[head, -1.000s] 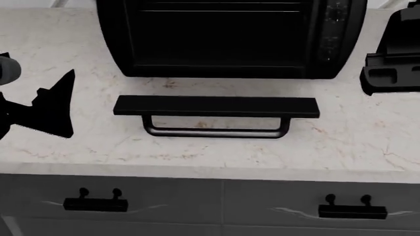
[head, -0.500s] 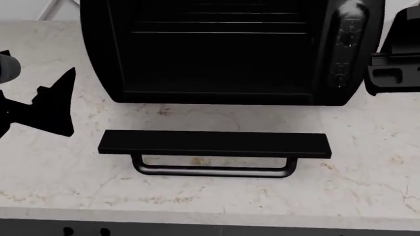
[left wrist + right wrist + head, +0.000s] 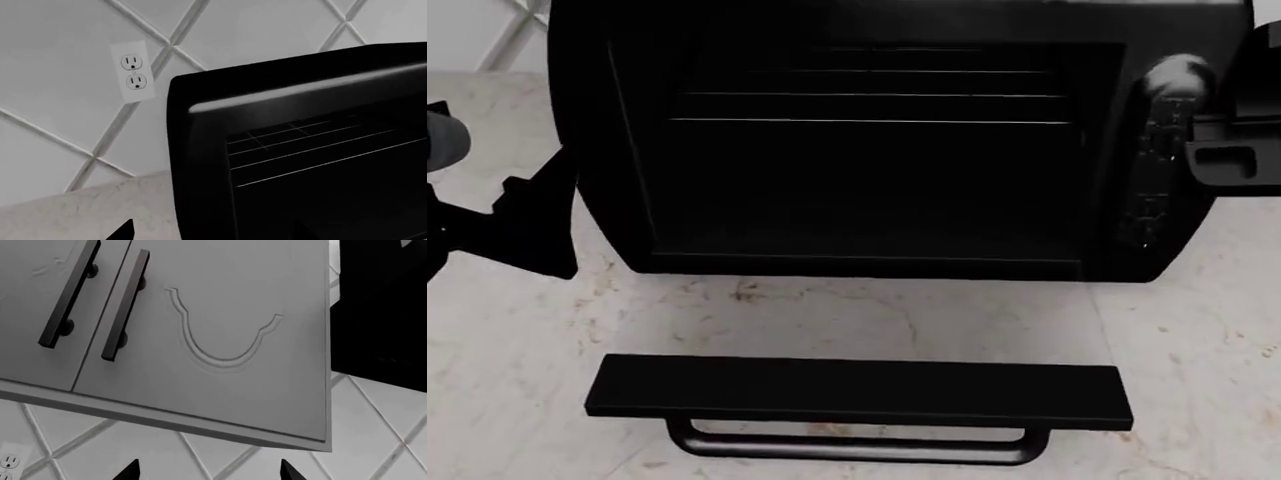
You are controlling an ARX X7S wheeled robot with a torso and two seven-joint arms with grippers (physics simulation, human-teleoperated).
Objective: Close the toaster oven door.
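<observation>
While the large glossy black toaster oven (image 3: 881,140) with rounded sides stands at the back of the pale marble-patterned counter (image 3: 507,400), its wide flat black door (image 3: 857,391) lies folded down toward the robot, near the front of the counter, so the oven is open. The long axis of the door runs from left to right across the head view, and the long black tubular bar handle (image 3: 854,445) follows the same line along the near edge.

Both arms are above and behind this edge: the left gripper (image 3: 521,215) hangs beside the left wall of the oven, and the right gripper (image 3: 1234,150) hangs beside the column of knobs (image 3: 1154,150) on the right. I judge the left one slightly nearer to the door, but either must come down and forward to get under the panel and lift it.

Whether the fingers of each gripper are spread or pressed together, I cannot tell; only dark tips show in the wrist views.

Inside the oven a thin wire rack (image 3: 313,150) catches light. The left wrist view also shows a white wall outlet (image 3: 133,72) on diagonal tiles.
</observation>
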